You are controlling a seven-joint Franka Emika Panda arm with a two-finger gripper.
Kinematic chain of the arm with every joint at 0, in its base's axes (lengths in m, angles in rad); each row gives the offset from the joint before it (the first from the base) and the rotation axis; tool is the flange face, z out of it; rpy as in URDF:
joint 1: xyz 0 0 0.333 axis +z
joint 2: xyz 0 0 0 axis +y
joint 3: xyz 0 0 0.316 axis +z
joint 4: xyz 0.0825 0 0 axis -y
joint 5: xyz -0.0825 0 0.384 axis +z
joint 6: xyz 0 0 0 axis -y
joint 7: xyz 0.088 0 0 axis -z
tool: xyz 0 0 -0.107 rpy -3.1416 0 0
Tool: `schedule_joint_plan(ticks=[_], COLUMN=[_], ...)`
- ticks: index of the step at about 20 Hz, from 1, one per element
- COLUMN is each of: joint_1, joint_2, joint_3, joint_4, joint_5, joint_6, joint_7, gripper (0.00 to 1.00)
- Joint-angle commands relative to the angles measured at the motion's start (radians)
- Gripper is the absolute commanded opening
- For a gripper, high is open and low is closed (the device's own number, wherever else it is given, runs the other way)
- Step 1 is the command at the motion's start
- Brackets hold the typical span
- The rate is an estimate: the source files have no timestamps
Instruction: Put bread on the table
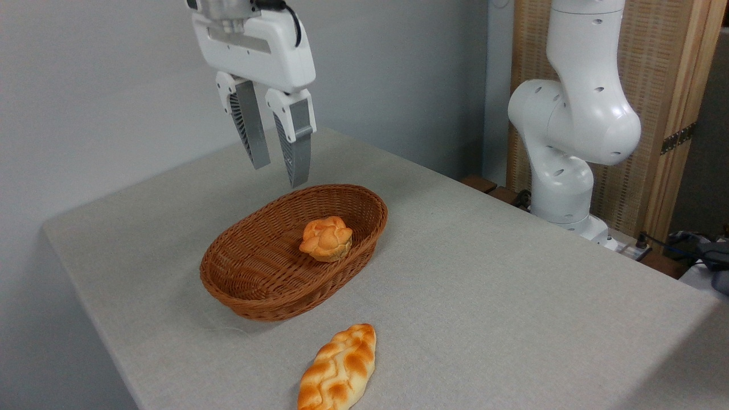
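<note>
The bread (339,369) was found laid on the worktop (512,296) (outside the basket (250,296)); the hand (279,165) was held parted, empty

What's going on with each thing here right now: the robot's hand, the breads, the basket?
hand: open, empty, hanging above the basket's far end.
braided bread: lying flat on the table, in front of the basket.
round bun: sitting inside the basket.
basket: upright on the table, holding only the bun.
</note>
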Motion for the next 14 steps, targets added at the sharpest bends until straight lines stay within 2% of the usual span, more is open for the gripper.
schedule_joint_plan(ticks=[1,8,14], joint_1=[0.018,0.021,0.021], joint_2=[0.007,0.016,0.008], joint_3=[-0.002,0.012,0.012], joint_4=[0.012,0.011,0.011], joint_5=[0.009,0.011,0.009], joint_6=[-0.030,-0.031,-0.077], joint_7=[0.010,0.010,-0.018], gripper=[1.00,1.00,1.00])
